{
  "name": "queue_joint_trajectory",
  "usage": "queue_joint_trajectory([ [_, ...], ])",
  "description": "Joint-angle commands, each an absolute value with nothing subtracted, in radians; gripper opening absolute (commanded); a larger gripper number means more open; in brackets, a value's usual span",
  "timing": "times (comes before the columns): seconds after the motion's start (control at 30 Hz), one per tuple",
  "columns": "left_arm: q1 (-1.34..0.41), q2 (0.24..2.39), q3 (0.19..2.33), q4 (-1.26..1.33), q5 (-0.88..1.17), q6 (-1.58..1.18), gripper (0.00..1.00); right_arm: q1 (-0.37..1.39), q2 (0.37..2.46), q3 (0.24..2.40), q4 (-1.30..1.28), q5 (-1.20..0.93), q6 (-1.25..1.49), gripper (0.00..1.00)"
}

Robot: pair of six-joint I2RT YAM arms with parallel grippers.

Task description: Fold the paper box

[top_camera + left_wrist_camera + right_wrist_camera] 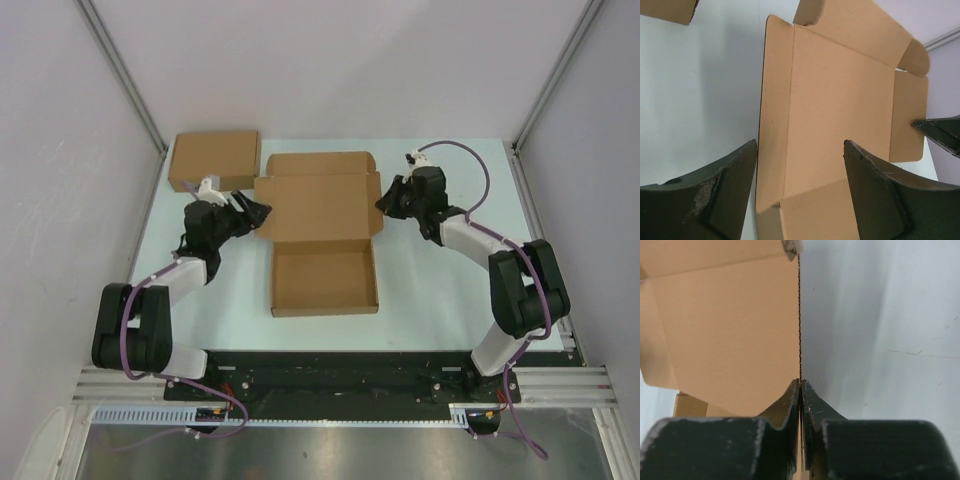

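Seen from above, a pale table point(430, 290) holds the paper box point(322, 235) at its centre, between two black robot arms. The box is brown cardboard and partly formed. Its near half is a shallow tray with low walls standing up. Its far half is a lid panel lying open, with a flap along the far edge and a narrow flap at each side. The left gripper point(258, 213) sits at the lid's left edge and the right gripper point(383, 203) at the lid's right edge. A second cardboard box point(214, 160), closed and flat, lies at the far left corner of the table, apart from the paper box. In the left wrist view, the left gripper point(800, 145) has its two fingers spread wide, with the lid's left side flap and part of the lid panel point(840, 90) showing between them. Whether either finger touches the cardboard cannot be told. In the right wrist view, the right gripper point(800, 382) is pinched tight on the thin edge of the lid's right side flap point(730, 330), which sticks out sideways above the table.
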State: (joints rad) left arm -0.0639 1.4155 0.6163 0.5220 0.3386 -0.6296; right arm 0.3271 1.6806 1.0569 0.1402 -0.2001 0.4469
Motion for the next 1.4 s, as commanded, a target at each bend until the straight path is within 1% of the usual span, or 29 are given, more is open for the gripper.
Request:
queue_joint_trajectory([
  [0.0, -0.057, 1.391, 0.649, 0.54, 0.354, -0.62, 0.77, 0.342, 1.628, 1.069, 0.14, -0.183, 0.436, 0.03],
  [0.07, -0.057, 1.373, 0.641, 0.513, 0.318, -0.601, 0.78, 0.341, 1.606, 1.057, 0.14, -0.17, 0.434, 0.0],
  [0.23, -0.057, 1.368, 0.646, 0.494, 0.311, -0.586, 0.79, 0.341, 1.577, 1.039, 0.141, -0.161, 0.426, 0.0],
  [0.33, -0.057, 1.384, 0.655, 0.462, 0.264, -0.583, 0.8, 0.341, 1.562, 1.026, 0.137, -0.158, 0.417, 0.0],
  [0.53, -0.057, 1.459, 0.706, 0.393, 0.213, -0.554, 0.81, 0.341, 1.551, 0.991, 0.152, -0.16, 0.413, 0.0],
  [0.63, -0.057, 1.5, 0.716, 0.411, 0.225, -0.563, 0.81, 0.339, 1.552, 0.982, 0.158, -0.161, 0.414, 0.0],
  [0.7, -0.057, 1.517, 0.721, 0.428, 0.245, -0.572, 0.8, 0.339, 1.554, 0.977, 0.161, -0.163, 0.413, 0.0],
  [0.73, -0.057, 1.534, 0.724, 0.442, 0.255, -0.578, 0.77, 0.341, 1.554, 0.976, 0.161, -0.163, 0.413, 0.0],
  [0.77, -0.057, 1.542, 0.73, 0.448, 0.262, -0.58, 0.72, 0.341, 1.554, 0.976, 0.163, -0.164, 0.413, 0.0],
  [0.83, -0.057, 1.557, 0.738, 0.465, 0.29, -0.586, 0.66, 0.341, 1.552, 0.977, 0.163, -0.163, 0.411, 0.0],
  [0.87, -0.057, 1.56, 0.738, 0.474, 0.301, -0.589, 0.58, 0.342, 1.551, 0.977, 0.163, -0.161, 0.413, 0.0],
  [0.97, -0.057, 1.566, 0.729, 0.528, 0.342, -0.613, 0.51, 0.342, 1.552, 0.976, 0.164, -0.16, 0.41, 0.0],
  [1.03, -0.057, 1.565, 0.719, 0.569, 0.363, -0.633, 0.49, 0.345, 1.554, 0.976, 0.164, -0.16, 0.407, 0.0],
  [1.13, -0.058, 1.556, 0.71, 0.6, 0.397, -0.652, 0.37, 0.353, 1.557, 0.976, 0.163, -0.152, 0.402, 0.0],
  [1.17, -0.061, 1.554, 0.706, 0.61, 0.408, -0.652, 0.31, 0.354, 1.559, 0.976, 0.163, -0.149, 0.402, 0.0],
  [1.23, -0.069, 1.542, 0.69, 0.63, 0.413, -0.649, 0.27, 0.356, 1.56, 0.976, 0.16, -0.146, 0.403, 0.0],
  [1.27, -0.072, 1.54, 0.689, 0.63, 0.419, -0.647, 0.22, 0.357, 1.562, 0.976, 0.16, -0.144, 0.405, 0.01],
  [1.33, -0.077, 1.536, 0.687, 0.64, 0.426, -0.647, 0.19, 0.359, 1.563, 0.976, 0.158, -0.141, 0.407, 0.08],
  [1.37, -0.08, 1.534, 0.687, 0.64, 0.428, -0.647, 0.17, 0.36, 1.563, 0.977, 0.155, -0.141, 0.407, 0.1],
])
